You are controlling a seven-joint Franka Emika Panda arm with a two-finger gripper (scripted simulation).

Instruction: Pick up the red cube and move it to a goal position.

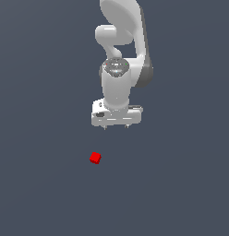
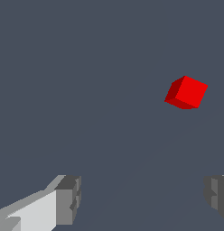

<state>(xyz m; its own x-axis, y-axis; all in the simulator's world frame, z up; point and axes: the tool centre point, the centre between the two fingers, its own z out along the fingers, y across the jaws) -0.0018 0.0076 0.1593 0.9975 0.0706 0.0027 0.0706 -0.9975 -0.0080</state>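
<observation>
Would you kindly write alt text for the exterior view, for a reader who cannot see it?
A white robot arm hangs over a plain dark grey surface, its gripper open and empty. A tiny red cube lies apart from it, lower in the frame and slightly toward the exterior view's left.

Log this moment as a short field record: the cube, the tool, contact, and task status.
cube: red cube, alone on the dark grey surface
tool: tool, open, empty
fingertips: both pads spread apart in the wrist view, nothing between them
relation: cube lies clear of the tool, lower and toward the exterior view's left
contact: none
arm: white Panda arm, tool pointing down
task status: cube not yet grasped
</observation>
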